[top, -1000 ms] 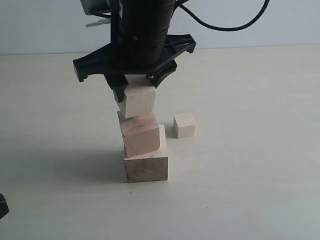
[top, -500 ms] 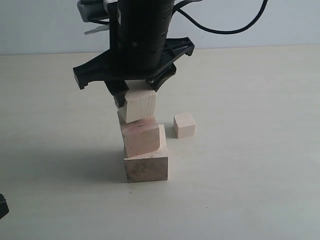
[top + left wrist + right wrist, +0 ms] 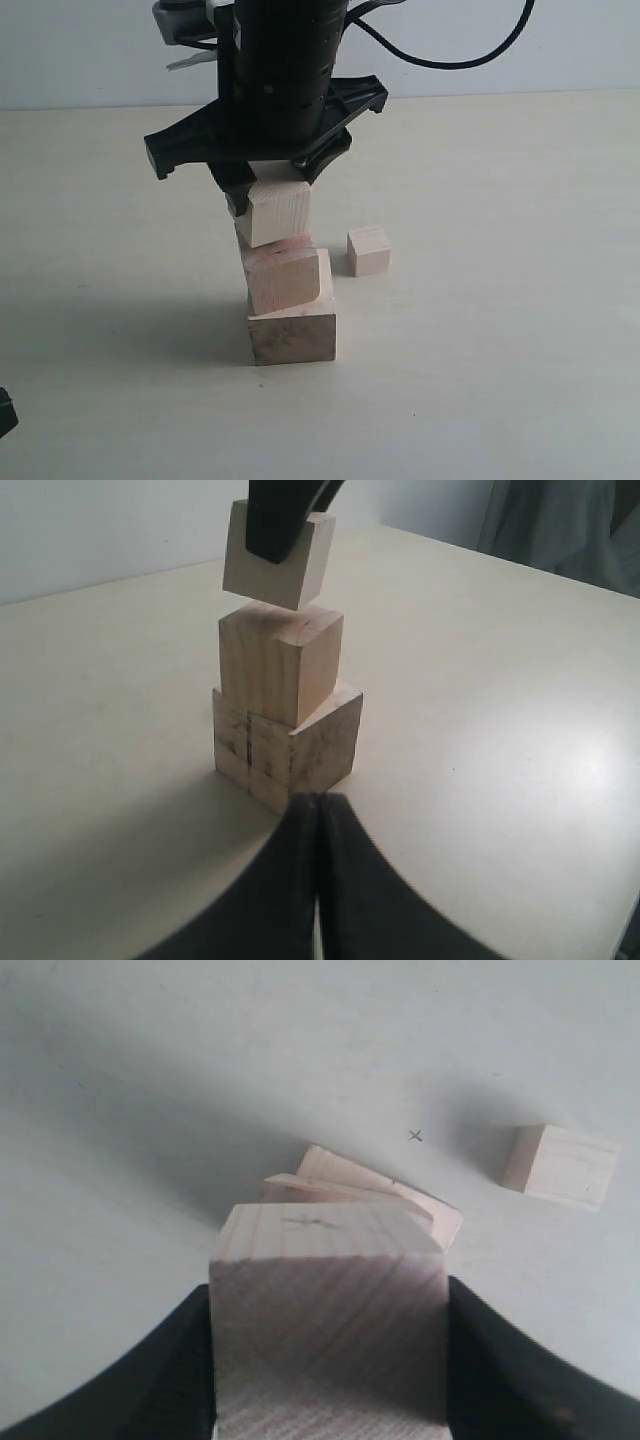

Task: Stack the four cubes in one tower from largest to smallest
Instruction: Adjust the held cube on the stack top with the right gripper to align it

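The largest cube [image 3: 292, 335] rests on the table with the second cube [image 3: 285, 278] on top of it, turned a little. My right gripper [image 3: 268, 195] is shut on the third, paler cube [image 3: 274, 212] and holds it tilted just over the second cube; whether they touch I cannot tell. The right wrist view shows that held cube [image 3: 328, 1310] between the black fingers [image 3: 500, 1360], above the stack [image 3: 400, 1195]. The smallest cube [image 3: 368, 250] lies alone on the table to the right of the stack, seen too as the smallest cube [image 3: 560, 1165]. My left gripper [image 3: 318, 810] is shut and empty, well away from the largest cube [image 3: 290, 745].
The pale table [image 3: 500, 350] stretches wide around the stack. A black cable [image 3: 450, 50] hangs behind the right arm. A small pen mark [image 3: 416, 1136] lies on the table near the smallest cube. A dark corner of something [image 3: 5, 410] shows at the lower left edge.
The right gripper has lowered the held cube slightly toward the second cube. The two stacked cubes and the smallest cube have not moved.
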Controlling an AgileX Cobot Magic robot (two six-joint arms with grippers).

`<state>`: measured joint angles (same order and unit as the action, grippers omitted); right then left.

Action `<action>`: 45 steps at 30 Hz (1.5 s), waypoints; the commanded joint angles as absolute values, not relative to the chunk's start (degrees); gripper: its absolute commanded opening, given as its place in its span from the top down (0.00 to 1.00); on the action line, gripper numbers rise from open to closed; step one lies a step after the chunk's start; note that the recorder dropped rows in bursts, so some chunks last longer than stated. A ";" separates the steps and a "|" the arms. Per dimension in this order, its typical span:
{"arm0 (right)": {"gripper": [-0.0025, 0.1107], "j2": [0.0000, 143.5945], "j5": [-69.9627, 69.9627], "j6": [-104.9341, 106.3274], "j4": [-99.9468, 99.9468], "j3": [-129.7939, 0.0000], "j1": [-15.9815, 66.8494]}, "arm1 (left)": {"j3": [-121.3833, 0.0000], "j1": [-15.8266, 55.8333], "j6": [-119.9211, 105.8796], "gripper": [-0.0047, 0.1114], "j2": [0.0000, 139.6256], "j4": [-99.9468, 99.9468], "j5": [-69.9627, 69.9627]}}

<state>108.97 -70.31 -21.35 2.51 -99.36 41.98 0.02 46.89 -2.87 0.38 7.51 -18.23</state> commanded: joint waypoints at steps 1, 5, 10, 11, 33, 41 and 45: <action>0.97 108.80 -69.96 -20.82 2.58 -99.12 42.28 | 0.00 46.80 -2.80 0.96 0.00 7.76 -18.02; 0.97 108.80 -69.96 -20.82 2.58 -99.12 42.28 | 0.00 46.80 -2.80 0.96 0.00 7.76 -18.02; 0.97 108.80 -69.96 -20.82 2.48 -97.87 42.28 | 0.00 46.80 -2.80 0.96 0.00 7.76 -18.02; 0.97 108.80 -69.96 -20.82 2.48 -97.37 42.28 | 0.00 46.80 -2.80 0.96 0.00 7.76 -18.02; 0.97 108.22 -69.96 -21.20 2.26 -97.03 42.28 | 0.00 46.80 -2.80 0.96 0.00 7.76 -18.02; 0.97 108.22 -69.96 -22.40 1.40 -97.03 42.28 | 0.00 46.80 -2.80 0.96 0.00 7.76 -18.02; 0.97 108.32 -69.96 -22.40 1.40 -97.03 42.28 | 0.00 46.80 -2.80 0.96 0.00 7.76 -18.02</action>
<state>108.97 -70.30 -22.10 1.18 -97.10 41.98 0.02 46.89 -2.87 0.38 7.51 -18.23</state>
